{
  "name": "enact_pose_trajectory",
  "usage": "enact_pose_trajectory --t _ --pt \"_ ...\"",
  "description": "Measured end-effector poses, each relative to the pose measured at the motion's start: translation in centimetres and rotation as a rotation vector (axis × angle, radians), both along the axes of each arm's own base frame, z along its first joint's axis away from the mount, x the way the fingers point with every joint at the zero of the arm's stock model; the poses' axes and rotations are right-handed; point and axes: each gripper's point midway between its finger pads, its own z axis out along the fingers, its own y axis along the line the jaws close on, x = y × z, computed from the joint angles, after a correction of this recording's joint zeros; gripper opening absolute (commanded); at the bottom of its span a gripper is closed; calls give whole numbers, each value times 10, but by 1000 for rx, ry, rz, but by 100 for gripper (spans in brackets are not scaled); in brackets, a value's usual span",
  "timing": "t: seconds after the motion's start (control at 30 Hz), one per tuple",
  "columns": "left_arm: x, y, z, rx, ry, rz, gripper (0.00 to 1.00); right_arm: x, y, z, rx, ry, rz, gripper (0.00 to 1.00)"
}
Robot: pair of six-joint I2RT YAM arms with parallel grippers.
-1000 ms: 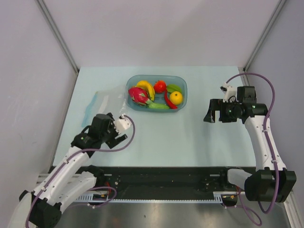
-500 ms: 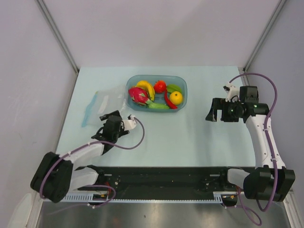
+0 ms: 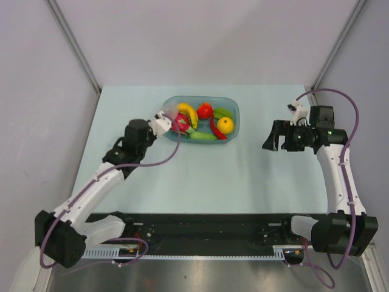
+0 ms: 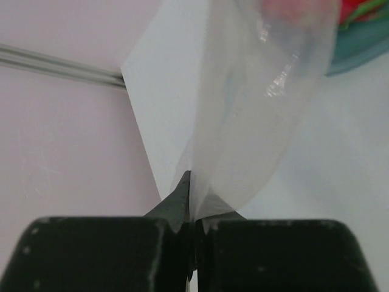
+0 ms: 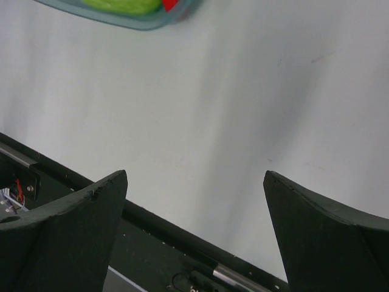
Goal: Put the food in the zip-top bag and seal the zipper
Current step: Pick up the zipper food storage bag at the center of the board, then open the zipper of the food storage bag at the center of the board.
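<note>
The left gripper had its black fingers pinched together on an edge of the clear floppy zip-top bag, beside the left end of a translucent blue-green rounded tray on the far middle of the pale table. The small bright toy food lay in that tray. The right gripper hovered right of the tray, fingers wide apart, holding nothing.

Left pincer: closed tight on the near edge of the clear film.
Zip-top bag: fanning up and away, pink blur showing through.
Tray: teal rim, far right.
Food: red and green, inside tray.
Bench: pale, beneath.
</note>
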Motion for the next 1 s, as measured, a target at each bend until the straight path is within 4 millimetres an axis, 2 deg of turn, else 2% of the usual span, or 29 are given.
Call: enact_pose_trajectory --t 0.13,0.23,0.33,0.4,0.53,0.6,0.73,0.9,1.0 --pt "-6 -19 72 -189 -30 -30 0 13 2 29 2 -102 28 100" --pt "-20 -40 130 -373 -42 -101 0 22 6 55 7 -208 67 100" --pt "-37 -56 171 -532 -51 -160 0 23 16 77 9 -304 112 100" --pt "-50 -68 190 -637 -34 -200 0 18 28 90 14 -363 151 100" --pt "-71 -92 207 -806 21 -287 0 1 47 115 79 -493 190 100" --pt "-82 -103 214 -899 48 -322 0 -11 56 118 154 -505 191 100" --pt "-89 -113 234 -1075 84 -351 0 -22 77 115 358 -479 186 100" --pt "-58 -97 255 -1407 127 -291 0 -18 106 110 649 -353 144 100" --pt "-40 -94 244 -1564 214 -248 0 -14 128 118 748 -298 166 100"
